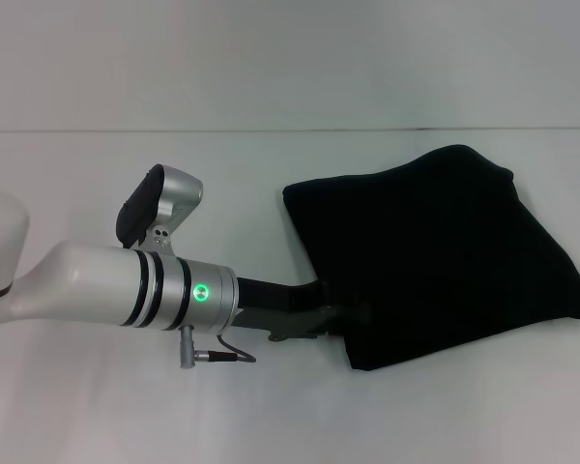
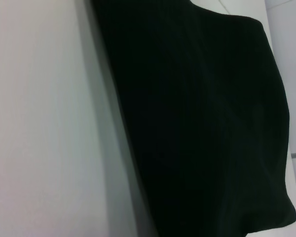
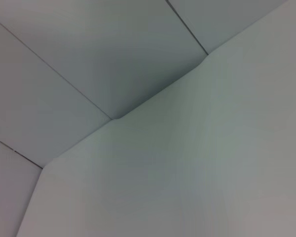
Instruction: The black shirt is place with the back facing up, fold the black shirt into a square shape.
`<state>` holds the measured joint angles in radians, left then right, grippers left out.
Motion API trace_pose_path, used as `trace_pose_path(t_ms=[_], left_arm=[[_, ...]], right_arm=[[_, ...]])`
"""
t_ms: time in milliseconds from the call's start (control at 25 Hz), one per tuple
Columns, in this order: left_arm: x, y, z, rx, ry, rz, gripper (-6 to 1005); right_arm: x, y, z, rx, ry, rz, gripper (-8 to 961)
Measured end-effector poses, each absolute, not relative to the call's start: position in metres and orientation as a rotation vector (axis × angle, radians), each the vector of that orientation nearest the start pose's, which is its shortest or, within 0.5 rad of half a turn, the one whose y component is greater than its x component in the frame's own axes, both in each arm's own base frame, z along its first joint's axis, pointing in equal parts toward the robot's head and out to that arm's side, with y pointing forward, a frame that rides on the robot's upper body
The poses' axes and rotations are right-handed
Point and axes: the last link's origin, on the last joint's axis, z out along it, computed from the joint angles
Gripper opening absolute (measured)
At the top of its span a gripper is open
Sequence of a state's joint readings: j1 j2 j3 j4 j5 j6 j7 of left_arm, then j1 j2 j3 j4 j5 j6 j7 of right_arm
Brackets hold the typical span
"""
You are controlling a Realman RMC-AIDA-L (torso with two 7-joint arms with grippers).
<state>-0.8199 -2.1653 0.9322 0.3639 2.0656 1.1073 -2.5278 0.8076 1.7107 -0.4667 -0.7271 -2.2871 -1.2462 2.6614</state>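
Observation:
The black shirt [image 1: 435,251] lies on the right half of the white table as a folded, roughly square bundle with slightly puffed edges. No lettering shows on it. My left arm reaches in from the left, and my left gripper [image 1: 340,315] sits at the shirt's near left corner, dark against the fabric, so its state is hidden. The left wrist view is filled mostly by the black shirt [image 2: 202,123], with its edge lying on the table. My right gripper is out of view.
The white table [image 1: 174,406] runs back to a far edge [image 1: 271,130] with a pale wall behind it. The right wrist view holds only the bare white table top and pale panels with seams [image 3: 153,94] beyond its edge.

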Motion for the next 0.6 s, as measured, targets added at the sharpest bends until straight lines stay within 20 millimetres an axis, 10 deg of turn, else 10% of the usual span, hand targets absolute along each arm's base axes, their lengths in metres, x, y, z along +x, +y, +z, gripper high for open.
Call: trace_pose_path(t_ms=[600], left_arm=[[-0.1954,0.3653,-0.1130,-2.281,-2.096,-0.448,68]], right_arm=[[0.2539,0.4622,0.2151,-1.752,1.587,0.737,807]])
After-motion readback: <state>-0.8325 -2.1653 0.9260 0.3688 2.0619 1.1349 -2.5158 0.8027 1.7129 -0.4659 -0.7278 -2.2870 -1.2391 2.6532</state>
